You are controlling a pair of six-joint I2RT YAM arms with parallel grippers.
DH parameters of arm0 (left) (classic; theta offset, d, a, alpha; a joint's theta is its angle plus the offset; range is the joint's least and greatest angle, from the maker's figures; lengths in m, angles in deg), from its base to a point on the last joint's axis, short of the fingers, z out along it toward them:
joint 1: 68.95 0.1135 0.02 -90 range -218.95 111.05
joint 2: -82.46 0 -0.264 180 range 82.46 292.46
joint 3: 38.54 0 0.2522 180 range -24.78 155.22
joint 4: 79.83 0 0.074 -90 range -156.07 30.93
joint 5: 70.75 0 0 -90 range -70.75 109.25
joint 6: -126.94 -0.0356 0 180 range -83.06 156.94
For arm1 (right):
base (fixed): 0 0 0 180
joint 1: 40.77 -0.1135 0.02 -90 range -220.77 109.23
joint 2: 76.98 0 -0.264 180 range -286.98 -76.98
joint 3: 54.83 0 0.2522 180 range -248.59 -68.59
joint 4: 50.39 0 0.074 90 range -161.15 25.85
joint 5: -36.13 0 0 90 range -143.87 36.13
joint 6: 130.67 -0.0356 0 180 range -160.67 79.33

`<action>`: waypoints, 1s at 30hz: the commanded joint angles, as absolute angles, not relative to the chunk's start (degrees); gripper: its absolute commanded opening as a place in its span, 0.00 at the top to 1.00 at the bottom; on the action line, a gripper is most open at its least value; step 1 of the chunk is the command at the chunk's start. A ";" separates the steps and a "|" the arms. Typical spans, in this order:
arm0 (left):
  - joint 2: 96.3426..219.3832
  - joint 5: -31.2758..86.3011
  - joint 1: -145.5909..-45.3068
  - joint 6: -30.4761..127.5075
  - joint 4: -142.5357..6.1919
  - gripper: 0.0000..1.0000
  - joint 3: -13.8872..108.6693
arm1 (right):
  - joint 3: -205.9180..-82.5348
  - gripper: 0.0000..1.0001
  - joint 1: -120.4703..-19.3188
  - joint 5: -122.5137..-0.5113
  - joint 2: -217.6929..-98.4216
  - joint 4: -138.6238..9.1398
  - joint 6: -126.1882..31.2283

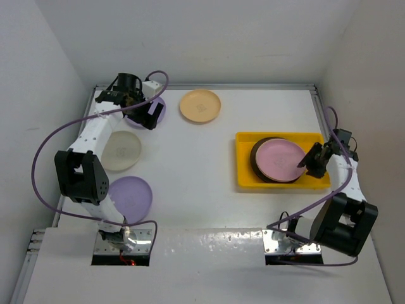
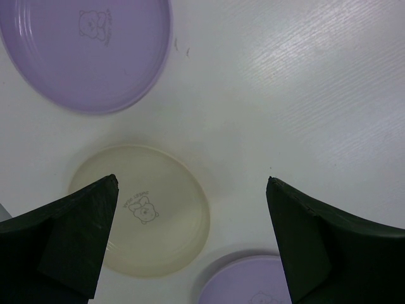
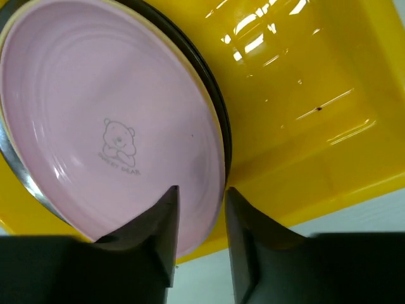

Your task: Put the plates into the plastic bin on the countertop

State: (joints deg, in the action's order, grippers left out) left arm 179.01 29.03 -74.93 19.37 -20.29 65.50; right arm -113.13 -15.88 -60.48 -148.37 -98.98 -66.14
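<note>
The yellow plastic bin (image 1: 245,178) sits on the right of the white countertop (image 1: 202,190) and holds dark metal-rimmed plates (image 1: 258,166) with the pink plate (image 1: 280,158) on top. My right gripper (image 1: 313,162) is at the pink plate's right rim. In the right wrist view (image 3: 199,190) its jaws stand close together with the pink plate's (image 3: 107,107) rim between them. My left gripper (image 1: 144,109) is open and empty above a lavender plate (image 1: 158,114) at the back left; the left wrist view (image 2: 192,183) shows it too. The cream plate (image 1: 121,151) and a second lavender plate (image 1: 131,196) lie on the left.
The pale orange-yellow plate (image 1: 200,105) lies at the back centre. White walls close in the left, back and right sides. The left wrist view shows the cream plate (image 2: 145,215) between two lavender plates (image 2: 88,50). The bin's right end (image 3: 304,95) holds no plates.
</note>
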 commanded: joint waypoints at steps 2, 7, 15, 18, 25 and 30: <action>179.14 30.68 -75.19 18.92 -20.80 0.00 67.86 | -115.52 0.44 -17.21 -59.33 -152.20 -97.19 -64.84; 179.14 30.68 -74.67 18.92 -20.80 0.00 67.33 | -118.42 0.28 -19.50 -52.57 -153.71 -99.48 -63.96; 179.75 32.25 -74.66 18.92 -20.80 0.00 66.19 | -132.54 0.25 -35.64 -43.15 -153.16 -99.39 -60.27; 183.34 34.61 -76.49 20.66 -23.34 0.00 70.31 | -143.17 0.25 -39.53 -44.46 -158.43 -100.97 -62.36; 206.53 36.93 -80.63 37.62 -31.69 0.39 89.36 | -136.98 0.26 -42.26 -45.70 -155.82 -92.89 -67.12; 218.32 27.53 -82.92 44.48 -41.35 0.14 101.05 | -135.56 0.26 -44.28 -44.65 -154.76 -96.92 -65.54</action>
State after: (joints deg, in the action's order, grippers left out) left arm 216.28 32.42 -81.57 37.45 -34.19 95.07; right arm -135.46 -43.07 -46.32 -157.01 -95.89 -65.42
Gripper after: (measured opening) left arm 0.846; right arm 0.744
